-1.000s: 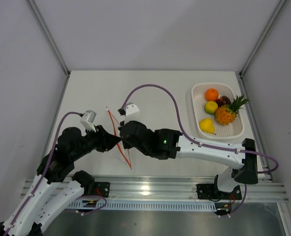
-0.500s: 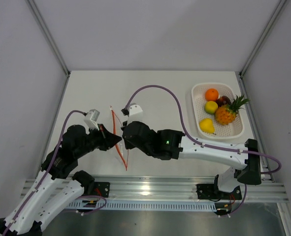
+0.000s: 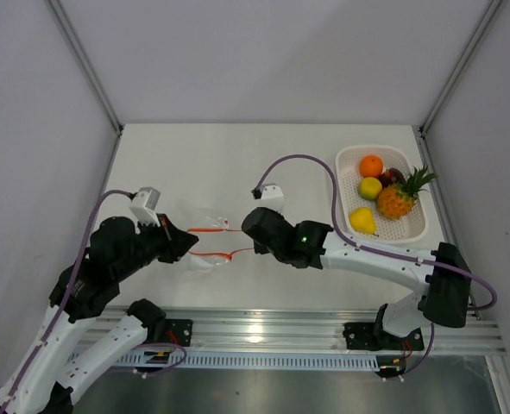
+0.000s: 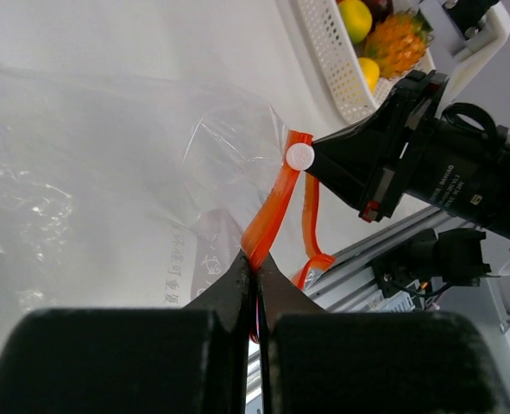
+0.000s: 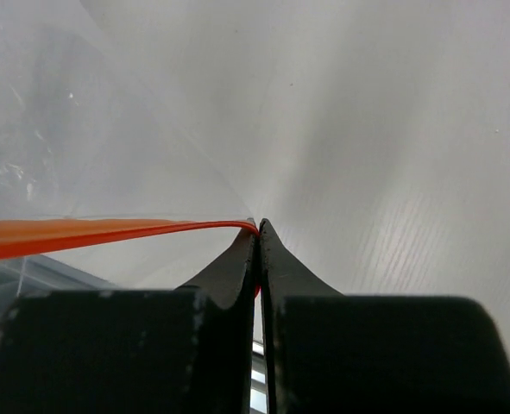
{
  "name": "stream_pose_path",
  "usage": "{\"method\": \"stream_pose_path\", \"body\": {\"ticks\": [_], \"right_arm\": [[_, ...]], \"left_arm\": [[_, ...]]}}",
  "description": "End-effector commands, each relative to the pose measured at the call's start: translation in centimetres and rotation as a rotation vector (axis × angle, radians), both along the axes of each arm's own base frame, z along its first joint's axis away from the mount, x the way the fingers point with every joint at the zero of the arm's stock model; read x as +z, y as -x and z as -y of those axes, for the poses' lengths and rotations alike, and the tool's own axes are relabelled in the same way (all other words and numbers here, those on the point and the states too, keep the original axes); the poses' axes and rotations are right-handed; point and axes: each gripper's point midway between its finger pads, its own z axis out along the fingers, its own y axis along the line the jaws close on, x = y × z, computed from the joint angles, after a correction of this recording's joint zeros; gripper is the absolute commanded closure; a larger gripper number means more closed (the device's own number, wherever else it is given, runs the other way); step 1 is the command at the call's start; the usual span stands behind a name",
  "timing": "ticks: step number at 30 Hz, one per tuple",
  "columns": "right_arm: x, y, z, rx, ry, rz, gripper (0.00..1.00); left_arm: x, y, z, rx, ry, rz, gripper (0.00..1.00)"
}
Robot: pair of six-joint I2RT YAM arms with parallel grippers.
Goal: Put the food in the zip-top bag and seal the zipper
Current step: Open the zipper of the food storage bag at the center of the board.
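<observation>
The clear zip-top bag (image 3: pixel 204 250) hangs between my two grippers over the table's near middle. Its red-orange zipper (image 3: pixel 210 229) runs between them, with a second strand (image 3: pixel 229 255) looping lower. My left gripper (image 3: pixel 189 241) is shut on the zipper (image 4: pixel 270 220) at its left end. My right gripper (image 3: pixel 248 231) is shut on the zipper (image 5: pixel 108 230) at its right end. The bag film shows in both wrist views (image 4: pixel 82 190) (image 5: pixel 91 112). The food lies in the white basket (image 3: pixel 414 231): orange (image 3: pixel 371 165), yellow-green fruit (image 3: pixel 370 187), pear (image 3: pixel 362 219), dark red fruit (image 3: pixel 392 176), pineapple (image 3: pixel 396 200).
The white basket stands at the right, close to the side wall (image 3: pixel 479 129). The aluminium rail (image 3: pixel 272 332) runs along the near edge. A purple cable (image 3: pixel 306 164) arcs above the right arm. The basket also shows in the left wrist view (image 4: pixel 332 69).
Both grippers have drawn apart, left going left and right going right. The zipper, earlier a near-vertical strip between them, now stretches sideways and the bag spreads out.
</observation>
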Motion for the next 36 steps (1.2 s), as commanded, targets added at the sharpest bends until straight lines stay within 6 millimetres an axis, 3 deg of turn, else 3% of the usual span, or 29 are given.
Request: {"method": "stream_pose_path", "body": {"ticks": [1, 5, 9, 10, 11, 13, 15, 24, 25, 26, 30, 31, 34, 35, 36], "right_arm": [[-0.3, -0.9, 1.3, -0.033, -0.033, -0.014, 1.00], [-1.3, -1.1, 1.4, -0.020, 0.001, -0.019, 1.00], [-0.4, -0.8, 0.3, 0.036, -0.037, -0.015, 0.96], [0.0, -0.8, 0.2, 0.050, -0.035, -0.005, 0.92], [0.2, -0.9, 0.3, 0.050, -0.031, 0.001, 0.82], [0.9, -1.0, 0.6, 0.048, -0.017, 0.011, 0.78], [1.5, -1.1, 0.7, 0.062, -0.005, 0.024, 0.67], [6.7, -1.6, 2.5, 0.065, 0.012, 0.095, 0.19], [6.9, -1.7, 3.3, 0.049, 0.036, 0.098, 0.16], [7.9, -2.0, 3.6, 0.030, 0.026, 0.115, 0.02], [10.0, -3.7, 8.5, -0.171, 0.007, 0.153, 0.01], [10.3, -5.1, 10.5, -0.253, -0.013, 0.149, 0.01], [10.6, -7.0, 14.0, -0.350, -0.102, 0.146, 0.01], [10.6, -8.7, 16.8, -0.438, -0.119, 0.150, 0.01], [11.0, -9.5, 18.1, -0.482, -0.152, 0.167, 0.01]], "left_arm": [[-0.5, -0.5, 0.3, -0.022, -0.031, 0.008, 0.99], [-1.9, -1.0, 1.1, -0.040, -0.037, -0.021, 0.99], [-2.4, -1.7, 2.3, -0.067, -0.009, -0.039, 0.99], [-2.5, -2.0, 2.7, -0.072, -0.004, -0.044, 0.99], [-2.6, -2.2, 2.9, -0.072, -0.001, -0.048, 1.00], [-3.0, -2.8, 3.1, -0.063, -0.002, -0.059, 0.99], [-3.0, -3.4, 3.3, -0.046, 0.005, -0.054, 0.99], [-3.5, -6.3, 3.7, 0.033, 0.001, -0.054, 0.99], [-3.5, -6.5, 3.7, 0.041, 0.000, -0.053, 0.99], [-3.5, -6.7, 3.7, 0.046, -0.001, -0.056, 0.99], [-4.3, -7.9, 4.3, 0.060, -0.006, -0.084, 1.00], [-4.3, -8.1, 4.6, 0.057, 0.001, -0.084, 0.99], [-4.5, -8.7, 5.3, 0.046, 0.004, -0.099, 0.99], [-4.3, -9.0, 5.5, 0.041, 0.008, -0.095, 0.99], [-3.9, -9.2, 5.7, 0.038, 0.009, -0.086, 0.99]]}}
